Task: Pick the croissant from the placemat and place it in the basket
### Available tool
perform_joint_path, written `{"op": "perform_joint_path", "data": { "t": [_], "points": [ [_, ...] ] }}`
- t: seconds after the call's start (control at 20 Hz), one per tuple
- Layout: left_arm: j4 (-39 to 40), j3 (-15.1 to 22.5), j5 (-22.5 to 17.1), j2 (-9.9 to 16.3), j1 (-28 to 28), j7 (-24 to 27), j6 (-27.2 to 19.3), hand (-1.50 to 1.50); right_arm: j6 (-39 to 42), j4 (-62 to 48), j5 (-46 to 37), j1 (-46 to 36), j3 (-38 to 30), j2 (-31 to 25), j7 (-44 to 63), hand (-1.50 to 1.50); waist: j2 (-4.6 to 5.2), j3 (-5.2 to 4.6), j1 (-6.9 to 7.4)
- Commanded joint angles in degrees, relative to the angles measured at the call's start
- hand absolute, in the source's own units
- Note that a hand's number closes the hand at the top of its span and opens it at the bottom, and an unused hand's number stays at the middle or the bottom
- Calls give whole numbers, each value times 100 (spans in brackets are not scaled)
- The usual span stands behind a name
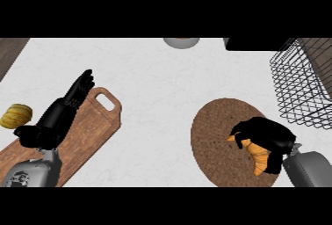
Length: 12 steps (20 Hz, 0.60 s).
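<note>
Our right hand (266, 136) is curled over the croissant (258, 157), fingers wrapped round its upper end while the golden lower end shows beneath the palm. The croissant lies on the round brown placemat (211, 145), toward the mat's right edge. Up and to the right of the placemat stands the black wire basket (304, 83), apart from it. Well left of the placemat, our left hand (62, 114) rests with fingers straight above a wooden cutting board (97, 127). A small yellow-orange squash (16, 116) sits farther left still.
</note>
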<state>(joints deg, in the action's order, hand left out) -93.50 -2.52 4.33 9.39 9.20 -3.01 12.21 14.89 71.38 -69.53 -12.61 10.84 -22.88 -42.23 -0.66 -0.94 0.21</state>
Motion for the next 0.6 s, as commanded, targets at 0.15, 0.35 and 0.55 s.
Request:
{"op": "perform_joint_path", "data": {
  "t": [0.15, 0.35, 0.55],
  "points": [
    [-223, -155, -112, 95, -136, -109, 37, 0, -124, 606, -43, 970, -563, 437, 1537, 150, -4, 87, -198],
    [-35, -326, -126, 219, -182, -31, 57, 0, -329, 1400, -13, 1751, -894, 855, 2446, 150, 9, 84, -258],
    [78, -369, -220, 272, -198, 194, 217, 0, -312, 2613, 67, 2557, -711, 1333, 2867, 150, 33, 86, -167]
  ]
}}
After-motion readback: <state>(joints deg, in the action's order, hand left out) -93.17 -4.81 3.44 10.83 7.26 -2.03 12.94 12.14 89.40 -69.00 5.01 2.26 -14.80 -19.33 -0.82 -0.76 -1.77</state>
